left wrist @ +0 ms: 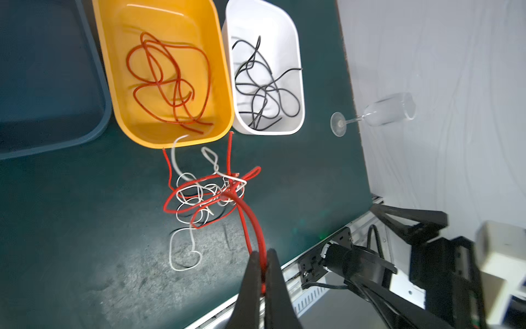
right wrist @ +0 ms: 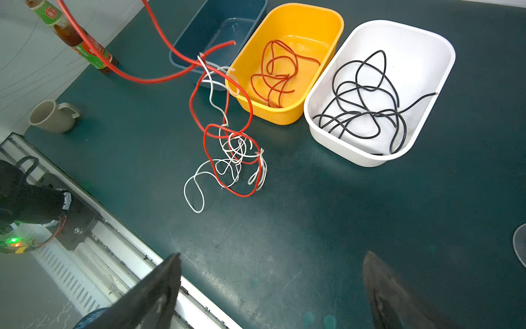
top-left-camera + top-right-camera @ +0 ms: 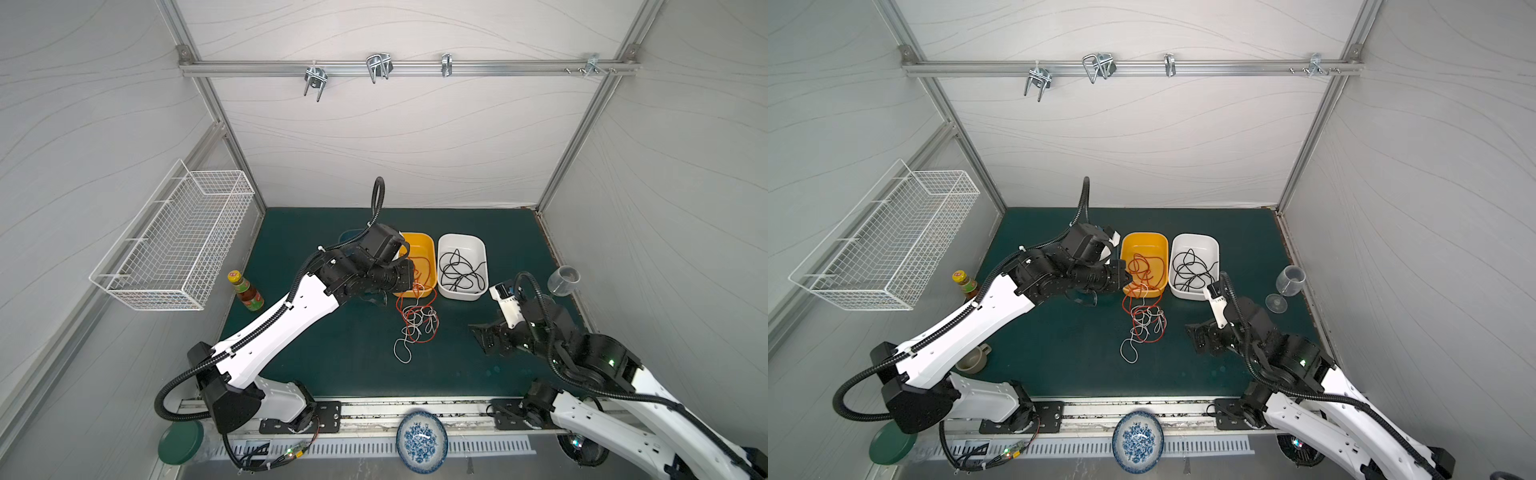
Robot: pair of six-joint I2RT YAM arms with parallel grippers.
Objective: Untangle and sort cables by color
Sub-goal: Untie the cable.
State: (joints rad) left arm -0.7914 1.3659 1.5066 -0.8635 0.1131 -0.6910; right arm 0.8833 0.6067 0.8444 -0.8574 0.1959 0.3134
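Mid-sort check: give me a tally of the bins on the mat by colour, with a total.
Yellow bin: 1
White bin: 1
Dark blue bin: 1
Total: 3 bins

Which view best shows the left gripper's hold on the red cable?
The left wrist view: the left gripper pinches the red cable in close-up. Both top views show the gripper too small to judge. The right wrist view shows only the cable rising out of frame.
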